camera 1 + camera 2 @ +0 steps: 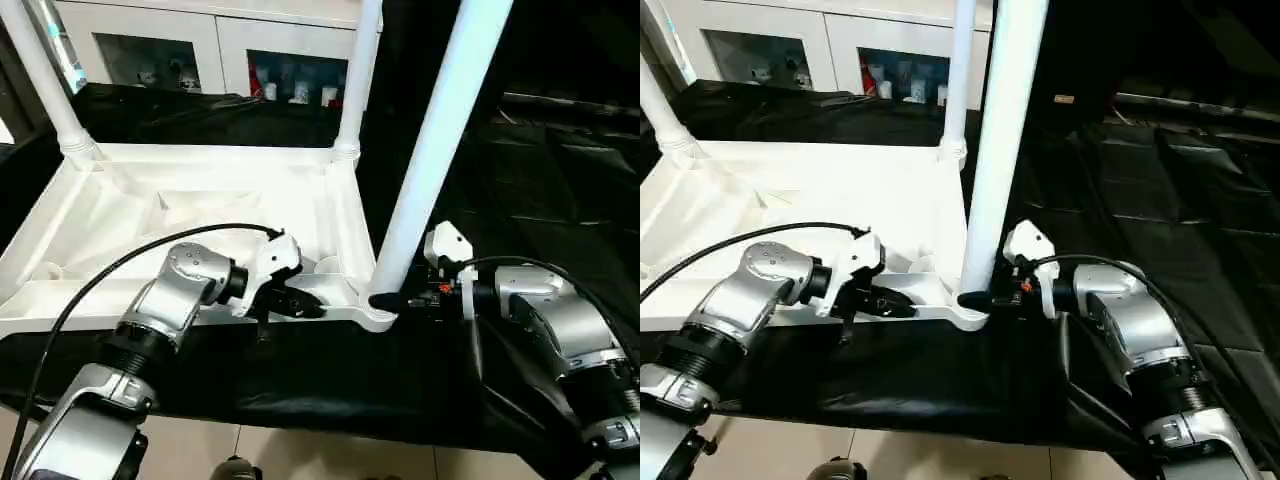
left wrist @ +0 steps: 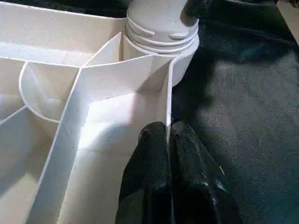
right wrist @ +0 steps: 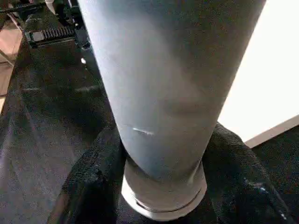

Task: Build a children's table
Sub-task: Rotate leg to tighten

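Pinching the upturned tabletop's (image 1: pixel 180 205) near rim, the left gripper (image 2: pixel 167 140) likely steadies it on the black cloth (image 1: pixel 300 385) while the right gripper (image 1: pixel 385 301) clamps the near leg (image 1: pixel 430 150) just above its corner socket (image 2: pixel 161 35). Two legs stand farther back. Wrist views confirm both grips.

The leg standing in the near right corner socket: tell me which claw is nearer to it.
Right. The right claw has a finger on each side of the leg base; the left claw pinches the tabletop rim beside that corner.
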{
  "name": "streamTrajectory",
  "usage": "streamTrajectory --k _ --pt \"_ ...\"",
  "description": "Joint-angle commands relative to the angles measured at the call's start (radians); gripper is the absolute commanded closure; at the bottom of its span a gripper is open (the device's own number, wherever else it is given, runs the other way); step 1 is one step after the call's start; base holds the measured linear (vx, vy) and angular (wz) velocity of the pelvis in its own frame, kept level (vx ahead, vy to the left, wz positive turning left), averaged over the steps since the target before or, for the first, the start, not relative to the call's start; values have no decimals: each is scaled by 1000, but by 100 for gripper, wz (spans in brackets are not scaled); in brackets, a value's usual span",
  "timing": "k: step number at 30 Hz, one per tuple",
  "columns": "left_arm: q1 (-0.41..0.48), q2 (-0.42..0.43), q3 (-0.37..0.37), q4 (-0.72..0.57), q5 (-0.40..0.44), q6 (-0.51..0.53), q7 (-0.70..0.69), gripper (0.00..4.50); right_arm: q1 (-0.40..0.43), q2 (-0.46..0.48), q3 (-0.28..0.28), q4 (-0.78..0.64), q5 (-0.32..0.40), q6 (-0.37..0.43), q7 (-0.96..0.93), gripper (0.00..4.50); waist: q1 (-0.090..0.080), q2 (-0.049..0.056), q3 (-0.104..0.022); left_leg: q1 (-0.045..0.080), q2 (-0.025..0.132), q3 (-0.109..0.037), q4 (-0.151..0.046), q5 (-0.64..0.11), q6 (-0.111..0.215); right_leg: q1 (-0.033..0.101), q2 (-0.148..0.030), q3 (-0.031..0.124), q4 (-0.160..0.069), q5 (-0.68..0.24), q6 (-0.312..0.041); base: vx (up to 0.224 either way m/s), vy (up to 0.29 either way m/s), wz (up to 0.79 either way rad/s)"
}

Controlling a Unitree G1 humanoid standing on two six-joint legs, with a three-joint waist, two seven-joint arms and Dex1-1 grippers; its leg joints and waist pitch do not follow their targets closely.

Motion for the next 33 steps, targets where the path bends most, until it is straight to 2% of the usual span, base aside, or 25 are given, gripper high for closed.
streamTrajectory --k 1,3,6,8,9,10,13,16,19,20,24,25,28,32,33 --pt "6 -9 10 -22 -34 -4 -6 450 18 10 -1 3 7 -1 -3 251 1 -7 -72 18 11 5 -64 -231 38 48 -30 13 -61 -172 -236 0 0 0" --pt "-1 -23 21 -8 -32 -2 27 450 11 46 -21 37 3 -7 -65 252 0 -7 -70 18 11 6 -64 -236 35 46 -30 14 -62 -179 -234 0 0 0" --pt "-26 -59 36 40 -4 -1 136 450 -5 119 -45 118 -35 -22 -229 252 -10 -7 -68 17 8 2 -69 -274 9 44 -31 12 -68 -246 -217 0 0 0" --pt "-60 -107 53 99 26 12 273 450 -24 202 -75 200 -71 -26 -428 253 -20 -7 -67 18 6 0 -71 -291 -10 41 -30 12 -72 -283 -205 0 0 0" --pt "-74 -130 61 123 34 20 329 450 -34 241 -95 229 -74 -11 -514 253 -27 -4 -67 17 6 -1 -73 -305 -24 37 -32 13 -73 -309 -197 0 0 0" --pt "-89 -160 67 145 42 35 389 450 -43 290 -117 254 -70 7 -603 253 -32 -6 -66 17 5 -2 -74 -316 -34 38 -30 13 -74 -328 -187 0 0 0" --pt "-114 -224 75 173 52 63 492 450 -66 381 -148 296 -69 25 -759 253 -34 -3 -66 20 4 -2 -74 -334 -35 34 -28 15 -80 -325 -175 0 0 0" --pt "-126 -282 70 190 61 69 557 450 -102 447 -140 347 -112 -6 -877 253 -33 -1 -68 20 2 -3 -75 -336 -37 35 -26 13 -82 -318 -161 0 0 0" --pt "-127 -315 32 196 82 51 542 450 -128 479 -120 366 -135 -62 -871 253 -32 -2 -69 19 3 -4 -76 -347 -29 35 -25 13 -83 -298 -153 0 0 0" --pt "-128 -317 26 199 86 48 539 450 -130 481 -121 365 -133 -67 -860 198 -32 -2 -70 19 3 -4 -76 -347 -27 36 -26 13 -82 -294 -153 0 0 0" --pt "-124 -300 19 193 87 51 514 450 -131 460 -133 349 -118 -65 -819 175 -32 -2 -67 18 3 -4 -79 -367 -20 36 -24 13 -85 -309 -149 0 0 0" --pt "-122 -288 18 192 89 51 500 450 -135 448 -137 347 -112 -67 -803 151 -31 -2 -68 19 4 -5 -79 -369 -20 35 -25 13 -85 -314 -148 0 0 0" --pt "-113 -251 11 184 93 35 441 450 -138 407 -144 326 -81 -57 -706 139 -31 -3 -69 17 4 -3 -78 -348 -8 38 -25 14 -82 -270 -159 0 0 0" --pt "-94 -195 -3 155 83 6 335 450 -106 311 -86 252 -82 -62 -519 139 -23 -6 -72 15 5 -1 -75 -294 14 47 -25 12 -77 -201 -177 0 0 0" --pt "-76 -155 -12 128 67 -17 249 450 -79 249 -60 199 -75 -65 -410 139 -22 -7 -72 11 5 -1 -74 -266 23 52 -26 13 -74 -169 -185 0 0 0"
